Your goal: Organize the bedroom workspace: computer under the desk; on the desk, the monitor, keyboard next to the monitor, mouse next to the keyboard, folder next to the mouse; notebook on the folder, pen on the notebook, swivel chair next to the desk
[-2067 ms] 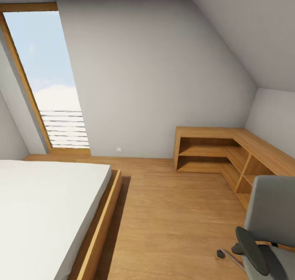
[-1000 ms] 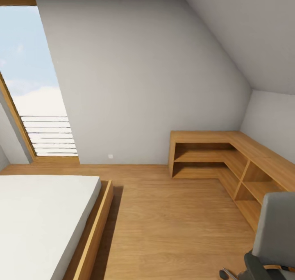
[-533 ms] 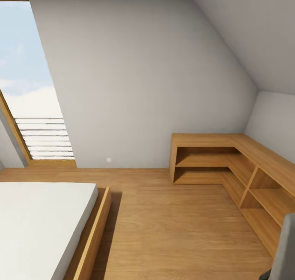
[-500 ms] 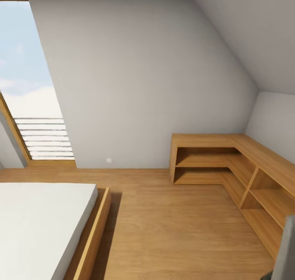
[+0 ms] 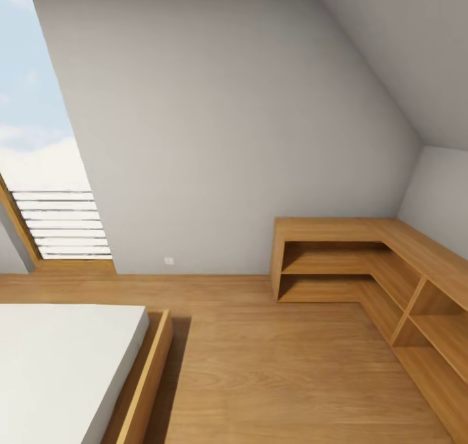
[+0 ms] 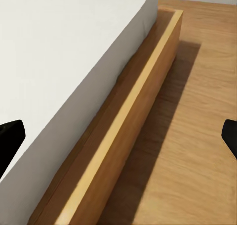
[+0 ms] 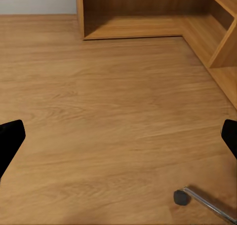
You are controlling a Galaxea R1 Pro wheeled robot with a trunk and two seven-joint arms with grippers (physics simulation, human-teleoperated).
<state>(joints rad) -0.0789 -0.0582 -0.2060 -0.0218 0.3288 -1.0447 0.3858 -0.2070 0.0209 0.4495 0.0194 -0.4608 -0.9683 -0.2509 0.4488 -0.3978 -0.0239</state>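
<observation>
Of the swivel chair I see one chrome spoke [image 7: 205, 203] with its black caster [image 7: 181, 197] on the wooden floor, close to my right gripper [image 7: 118, 141]. That gripper is open, its black fingertips [image 7: 11, 136] far apart over bare floor. My left gripper [image 6: 118, 141] is also open and holds nothing. It hangs over the edge of the bed. The desk, computer, monitor, keyboard, mouse, folder, notebook and pen are out of view.
A low bed [image 5: 62, 359] with a white mattress and wooden frame [image 6: 123, 121] lies at the left. Light wooden L-shaped shelving [image 5: 364, 255] runs along the back right corner. A tall window [image 5: 39, 145] stands at the far left. Wooden floor [image 5: 279, 366] stretches between bed and shelving.
The head camera has moved, and the whole picture has shifted. The grey chair back and armrest have slid out at the lower right, and the wall and shelving look nearer.
</observation>
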